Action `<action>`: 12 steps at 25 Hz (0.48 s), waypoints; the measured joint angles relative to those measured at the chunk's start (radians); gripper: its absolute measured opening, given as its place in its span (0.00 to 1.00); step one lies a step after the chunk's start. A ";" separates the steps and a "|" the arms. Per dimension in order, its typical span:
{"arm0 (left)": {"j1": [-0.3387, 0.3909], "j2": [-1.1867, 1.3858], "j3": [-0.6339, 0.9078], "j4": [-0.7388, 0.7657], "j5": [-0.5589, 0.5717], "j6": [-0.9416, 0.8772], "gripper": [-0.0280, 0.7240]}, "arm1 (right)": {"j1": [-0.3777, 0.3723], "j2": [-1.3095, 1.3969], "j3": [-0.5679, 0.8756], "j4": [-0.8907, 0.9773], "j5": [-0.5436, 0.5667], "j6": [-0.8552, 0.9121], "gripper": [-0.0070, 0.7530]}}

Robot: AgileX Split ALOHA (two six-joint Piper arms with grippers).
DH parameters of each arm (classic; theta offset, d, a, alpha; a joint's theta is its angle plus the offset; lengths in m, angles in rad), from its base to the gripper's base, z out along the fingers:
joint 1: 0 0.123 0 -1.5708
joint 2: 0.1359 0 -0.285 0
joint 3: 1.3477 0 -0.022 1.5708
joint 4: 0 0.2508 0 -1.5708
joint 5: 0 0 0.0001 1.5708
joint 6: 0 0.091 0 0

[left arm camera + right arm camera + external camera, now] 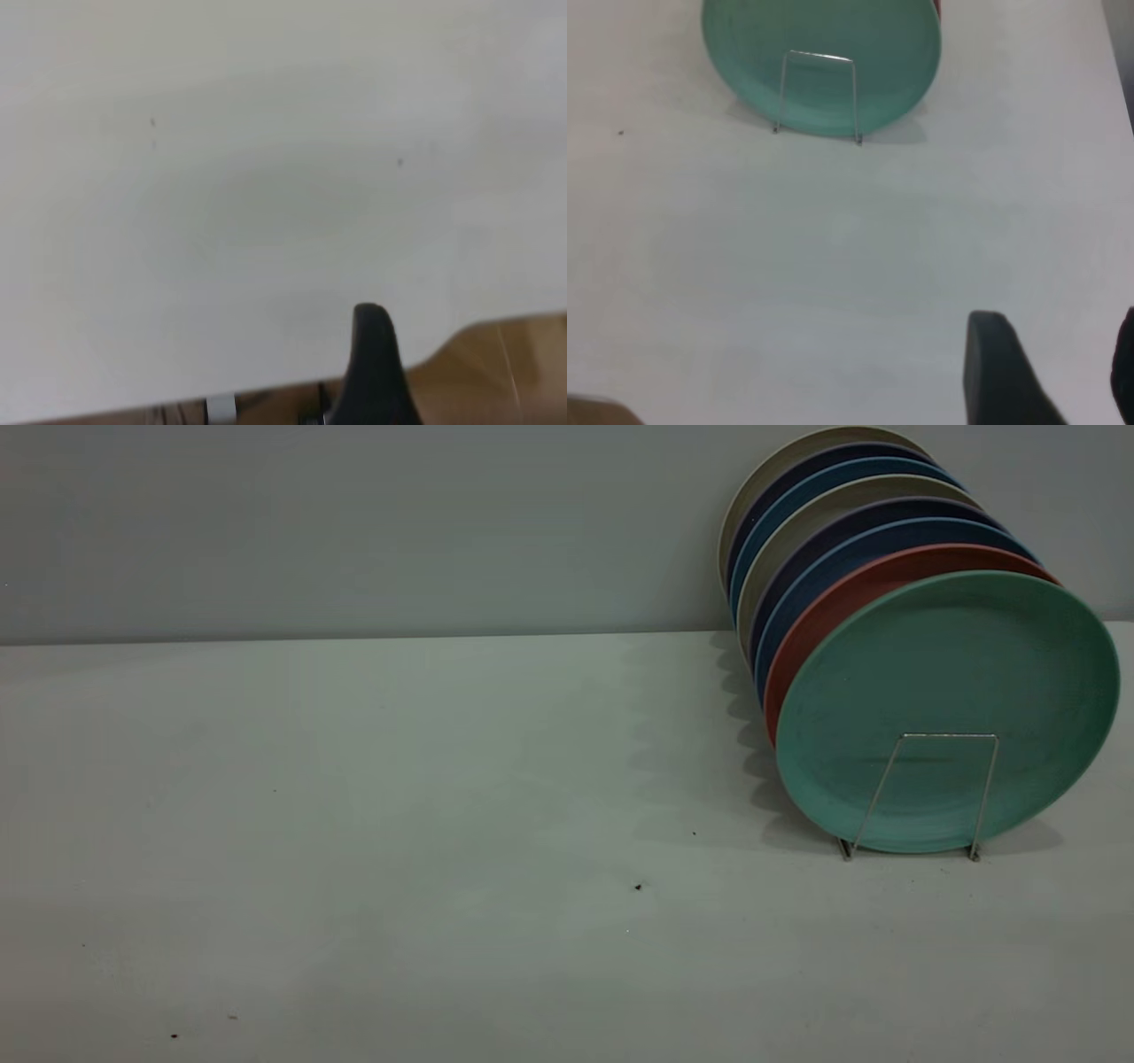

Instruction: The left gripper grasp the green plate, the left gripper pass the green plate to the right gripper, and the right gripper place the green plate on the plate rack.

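Observation:
The green plate stands upright in the plate rack at the table's far right, as the frontmost plate, behind the rack's front wire loop. Neither gripper shows in the exterior view. In the right wrist view the plate and the rack's loop lie well ahead of my right gripper, which is open, empty and above bare table. My left gripper shows only as a black part over the table's edge, with nothing seen in it.
Behind the green plate stand a salmon-pink plate and several blue and beige plates, filling the rack back to the grey wall. The white table spreads to the left. Brown floor shows past the table's edge.

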 joint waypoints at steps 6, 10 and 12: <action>0.000 -0.130 0.000 0.000 0.013 0.000 0.82 | 0.000 0.000 0.000 0.001 0.000 0.000 0.44; 0.000 -0.133 0.000 0.000 0.015 0.000 0.82 | 0.000 0.000 0.000 0.001 0.000 0.000 0.44; 0.000 -0.133 0.000 0.000 0.015 0.000 0.82 | 0.000 0.000 0.000 0.001 0.000 0.000 0.44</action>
